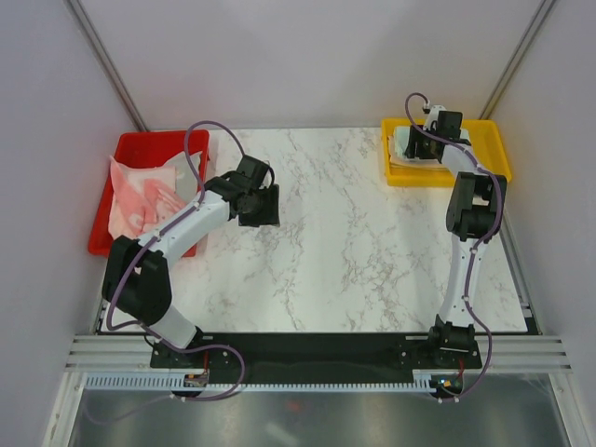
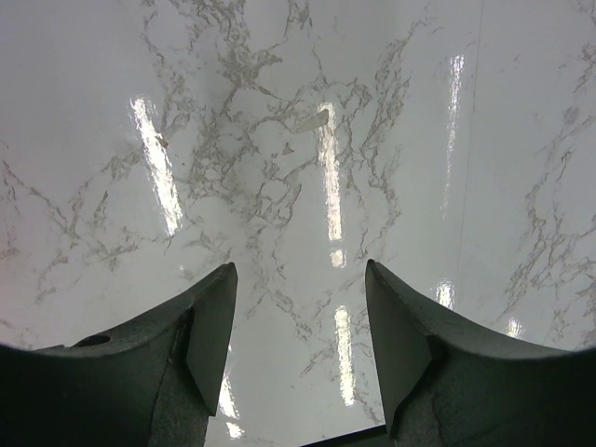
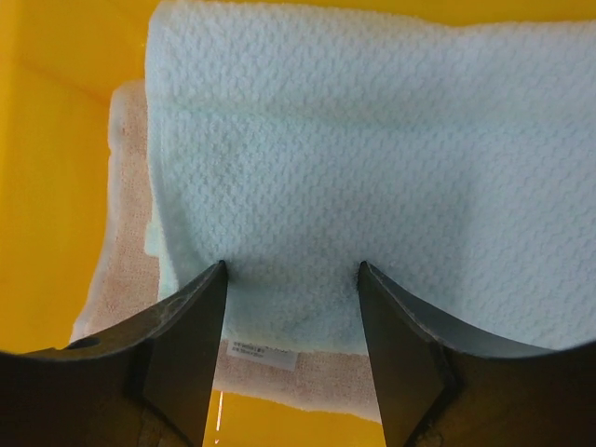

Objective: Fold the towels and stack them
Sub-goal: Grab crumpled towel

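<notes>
A folded mint green towel lies on top of a folded peach towel inside the yellow tray. A small white tag shows at the stack's near edge. My right gripper is open, and its fingertips rest on the mint towel with nothing pinched. In the top view it hangs over the yellow tray. A crumpled pink towel lies in the red tray. My left gripper is open and empty above the marble table, right of the red tray.
The red tray sits at the table's back left and the yellow tray at the back right. Grey walls close in both sides and the back. The left arm's cable loops over the red tray.
</notes>
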### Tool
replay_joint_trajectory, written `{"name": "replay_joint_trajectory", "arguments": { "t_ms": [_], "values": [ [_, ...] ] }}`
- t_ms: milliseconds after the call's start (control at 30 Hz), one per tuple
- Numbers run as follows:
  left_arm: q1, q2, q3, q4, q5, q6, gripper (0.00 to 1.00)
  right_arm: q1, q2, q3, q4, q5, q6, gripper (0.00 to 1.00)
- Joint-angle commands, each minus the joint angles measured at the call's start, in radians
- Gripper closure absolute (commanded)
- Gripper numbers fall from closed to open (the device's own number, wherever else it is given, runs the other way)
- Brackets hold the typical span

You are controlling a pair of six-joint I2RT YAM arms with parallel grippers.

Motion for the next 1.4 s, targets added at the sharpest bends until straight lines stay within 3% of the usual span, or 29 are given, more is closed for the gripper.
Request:
{"name": "replay_joint_trajectory", "arguments": {
  "t_ms": [0,267,567,833,1000,1133,1233,1300,1367],
  "values": [
    [-0.005,-0.027,0.031,-0.005,0.012,0.031,0.35,-0.003,-0.061,-0.062,0.032,0.000,-0.023,0.35],
    [-0.005,-0.036,0.027,-0.005,0.012,0.031,0.35,-0.002,-0.156,-0.179,0.032,-0.011,-0.016,0.36],
    [-0.005,-0.030,0.040,-0.003,0.006,0.024,0.35,0.001,-0.148,-0.040,0.026,-0.033,0.030,0.36],
    [0.009,-0.032,0.061,0.017,0.004,-0.001,0.35,0.023,-0.118,-0.046,0.024,-0.084,0.056,0.55],
    [0.153,-0.016,0.174,0.023,0.020,-0.035,0.35,0.054,-0.121,-0.053,0.024,-0.113,0.084,0.60],
    [0.262,-0.013,0.259,0.023,-0.202,-0.024,0.34,0.057,-0.107,-0.021,0.018,-0.097,0.076,0.61],
    [0.326,0.020,0.302,0.023,-0.502,0.031,0.32,0.052,-0.127,0.029,-0.018,-0.058,0.079,0.64],
    [0.432,0.059,0.308,0.026,-0.540,0.036,0.32,0.052,-0.153,0.048,-0.029,-0.069,0.130,0.64],
    [0.583,0.095,0.320,0.025,-0.459,0.007,0.33,0.057,-0.214,0.045,-0.025,-0.109,0.179,0.61]
  ]
}}
